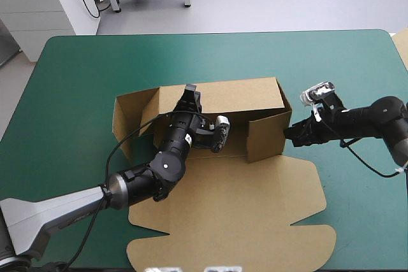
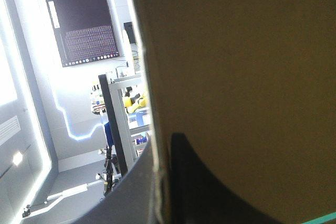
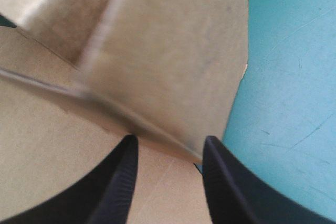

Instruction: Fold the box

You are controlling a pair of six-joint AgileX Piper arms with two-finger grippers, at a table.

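Observation:
The brown box (image 1: 245, 97) stands mid-table with its back and side walls raised, and its lid (image 1: 236, 214) lies flat toward the front edge. My left gripper (image 1: 190, 97) reaches in at the back wall, left of its middle. In the left wrist view the left gripper (image 2: 160, 148) is shut on a raised wall (image 2: 236, 66), whose edge runs between the black fingers (image 2: 220, 187). My right gripper (image 1: 291, 134) is at the outside of the right wall (image 1: 264, 135). In the right wrist view the right gripper (image 3: 170, 140) is open, with that wall's lower corner (image 3: 178, 77) just ahead of its fingertips.
Bare teal-green cover (image 1: 344, 74) surrounds the box on the far and right sides. The box's left flap (image 1: 127, 119) leans outward. A pale sheet's edge (image 1: 403, 46) shows at the table's far right edge.

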